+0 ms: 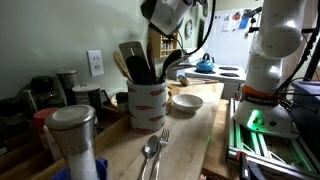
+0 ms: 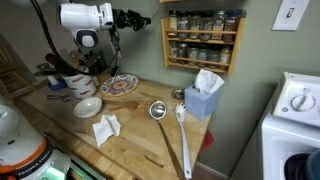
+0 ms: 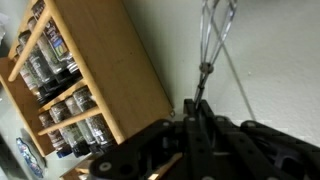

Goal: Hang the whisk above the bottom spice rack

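Observation:
My gripper [image 3: 194, 112] is shut on the thin metal handle of the whisk [image 3: 216, 30], whose wire loops point up along the pale wall in the wrist view. The wooden spice rack [image 3: 85, 70], with rows of jars, hangs just left of the whisk there. In an exterior view the gripper [image 2: 137, 18] holds the whisk [image 2: 151, 20] in the air, pointing towards the spice rack [image 2: 203, 40] and a short way from its side. In an exterior view the gripper [image 1: 166, 14] is high above the counter; the whisk does not show clearly there.
On the wooden counter [image 2: 140, 140] lie a white bowl [image 2: 87, 108], a patterned plate [image 2: 118, 85], a napkin [image 2: 107, 127], a ladle [image 2: 158, 110], a pasta server [image 2: 183, 135] and a tissue box [image 2: 203, 97]. A utensil crock [image 1: 147, 102] and cutlery [image 1: 154, 150] stand nearer. A white appliance [image 2: 296, 110] is beside the counter.

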Robot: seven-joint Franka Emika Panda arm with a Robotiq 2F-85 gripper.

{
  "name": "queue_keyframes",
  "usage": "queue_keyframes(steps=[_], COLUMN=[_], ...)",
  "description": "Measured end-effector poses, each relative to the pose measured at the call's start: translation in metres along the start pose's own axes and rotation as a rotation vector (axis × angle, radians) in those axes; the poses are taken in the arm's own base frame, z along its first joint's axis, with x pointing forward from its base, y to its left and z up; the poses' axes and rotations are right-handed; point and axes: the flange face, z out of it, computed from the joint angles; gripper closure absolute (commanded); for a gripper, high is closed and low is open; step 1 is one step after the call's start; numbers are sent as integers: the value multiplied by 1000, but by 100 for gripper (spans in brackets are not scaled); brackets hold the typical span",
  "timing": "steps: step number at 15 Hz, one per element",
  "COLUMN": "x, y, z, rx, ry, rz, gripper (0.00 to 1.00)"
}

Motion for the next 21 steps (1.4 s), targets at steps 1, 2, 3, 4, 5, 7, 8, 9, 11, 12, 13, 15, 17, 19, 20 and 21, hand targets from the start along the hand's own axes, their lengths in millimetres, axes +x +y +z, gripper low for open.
queue_keyframes(steps=[1, 2, 3, 4, 5, 7, 8, 9, 11, 12, 13, 15, 17, 19, 20, 21], x=[0, 0, 0, 0, 0, 0, 0, 0, 0, 0, 0, 0, 0, 0, 0, 0], y=[0, 0, 0, 0, 0, 0, 0, 0, 0, 0, 0, 0, 0, 0, 0, 0], z=[0, 0, 0, 0, 0, 0, 0, 0, 0, 0, 0, 0, 0, 0, 0, 0], rx=[0, 0, 0, 0, 0, 0, 0, 0, 0, 0, 0, 0, 0, 0, 0, 0], ry=[0, 0, 0, 0, 0, 0, 0, 0, 0, 0, 0, 0, 0, 0, 0, 0], rz=[0, 0, 0, 0, 0, 0, 0, 0, 0, 0, 0, 0, 0, 0, 0, 0], gripper=[93, 93, 93, 93, 93, 93, 93, 93, 93, 93, 93, 93, 93, 93, 98, 98])
